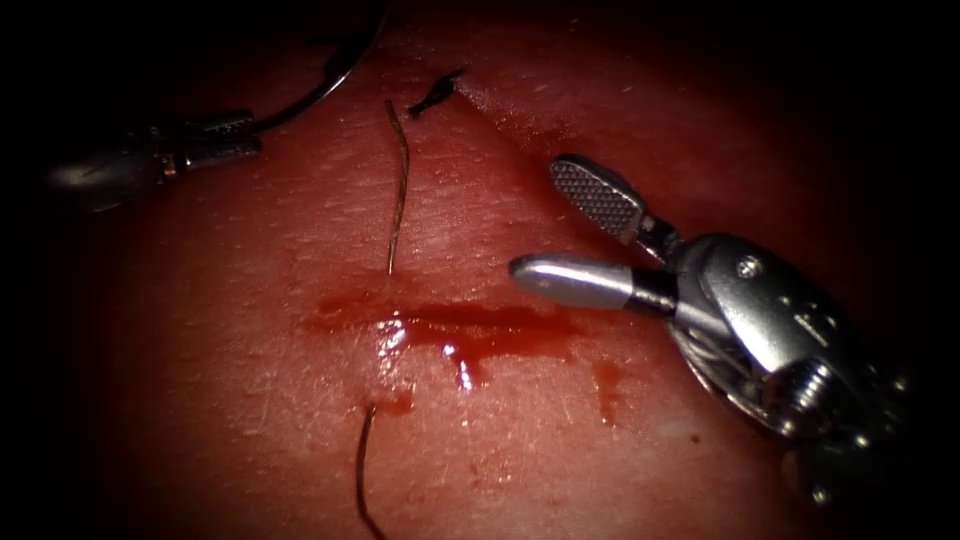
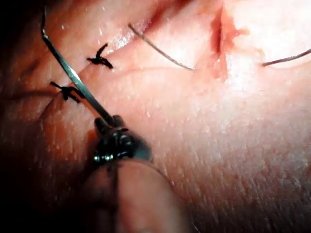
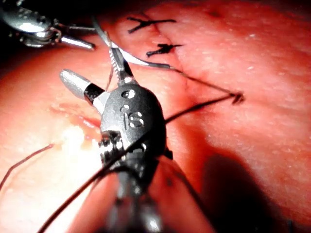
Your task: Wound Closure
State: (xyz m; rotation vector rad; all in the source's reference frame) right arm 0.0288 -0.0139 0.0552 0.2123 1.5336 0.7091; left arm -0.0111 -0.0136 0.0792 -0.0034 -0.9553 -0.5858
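My left tool (image 1: 235,135) is at the upper left, its jaws shut on the curved needle (image 1: 335,70) near one end. The needle arcs up and to the right, clear of the tissue (image 1: 230,330). In the left wrist view the left tool (image 2: 109,125) grips the needle (image 2: 73,77) the same way. Thread (image 1: 398,190) enters the tissue above the cut (image 1: 470,322) near its left end and comes out below it (image 1: 365,450). My right tool (image 1: 535,222) hovers open over the cut's right part, holding nothing. In the right wrist view the right tool (image 3: 95,68) is spread wide.
Red fluid (image 1: 462,365) pools in the cut and runs down from it. A dark tied knot with short cut ends (image 1: 432,95) sits on the tissue at the top centre. Two knots (image 2: 99,59) (image 2: 65,91) lie beside the needle in the left wrist view.
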